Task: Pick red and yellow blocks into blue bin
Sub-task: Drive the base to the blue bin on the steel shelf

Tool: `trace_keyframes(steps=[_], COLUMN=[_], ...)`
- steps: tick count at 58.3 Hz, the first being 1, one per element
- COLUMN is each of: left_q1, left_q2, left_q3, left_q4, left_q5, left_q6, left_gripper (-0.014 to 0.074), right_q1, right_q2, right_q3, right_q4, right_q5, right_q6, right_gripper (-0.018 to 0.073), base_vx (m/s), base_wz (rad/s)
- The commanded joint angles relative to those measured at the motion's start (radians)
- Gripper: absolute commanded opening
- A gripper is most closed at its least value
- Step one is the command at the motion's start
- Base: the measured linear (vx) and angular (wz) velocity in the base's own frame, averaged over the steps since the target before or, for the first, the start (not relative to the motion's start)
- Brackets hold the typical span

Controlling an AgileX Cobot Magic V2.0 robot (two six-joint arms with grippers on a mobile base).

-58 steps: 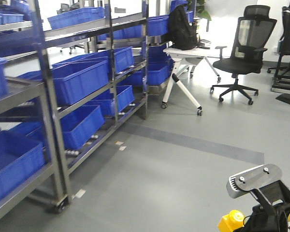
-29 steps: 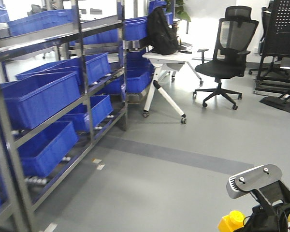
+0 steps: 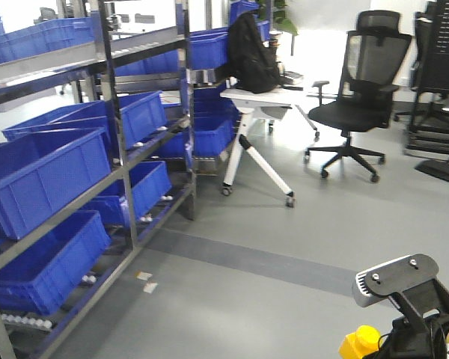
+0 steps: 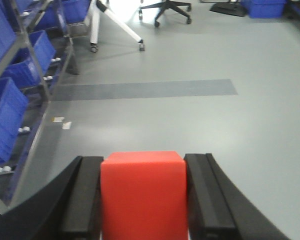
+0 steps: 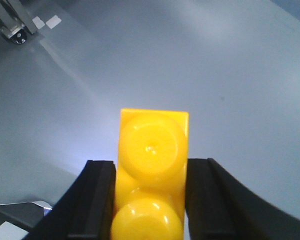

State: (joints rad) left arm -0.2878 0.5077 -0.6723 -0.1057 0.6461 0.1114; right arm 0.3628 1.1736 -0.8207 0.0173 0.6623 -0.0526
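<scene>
The red block, a plain cube, is clamped between the black fingers of my left gripper above the grey floor. My right gripper is shut on the yellow brick, whose two round studs face the camera. In the front view the yellow brick shows at the bottom right edge under the right arm's grey mount; the left gripper is out of that view. Several blue bins stand on the rack at the left, the nearest wide and smooth-walled. I cannot tell which one is the task's blue bin.
A steel rack runs along the left side. Ahead stand a white folding table with a black backpack and a black office chair. A darker strip crosses the grey floor, with paper scraps near the rack.
The front view has shifted: the rack slid leftward in the frame and fewer bins show. The yellow brick and the right arm's mount stay at the same place at the bottom right.
</scene>
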Motion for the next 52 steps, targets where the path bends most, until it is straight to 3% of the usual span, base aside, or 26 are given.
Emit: trace_keyframes(steps=[1, 52], left_q1=[-0.009, -0.009], left_q2=[0.006, 0.012], left_q3=[-0.024, -0.024], left_q4=[-0.012, -0.012], left_q5=[-0.083, -0.083], left_q6=[-0.006, -0.006], left_gripper=[0.0237, 0.0237], right_q1=[-0.003, -0.003], right_q2=[-0.018, -0.018], right_q3=[-0.025, -0.025], right_q4=[-0.006, -0.006], right_q5=[-0.056, -0.055], right_q6=[-0.009, -0.009], right_gripper=[0.0271, 0.0271], base_vx=[0.44, 0.37], base_wz=[0.24, 0.33])
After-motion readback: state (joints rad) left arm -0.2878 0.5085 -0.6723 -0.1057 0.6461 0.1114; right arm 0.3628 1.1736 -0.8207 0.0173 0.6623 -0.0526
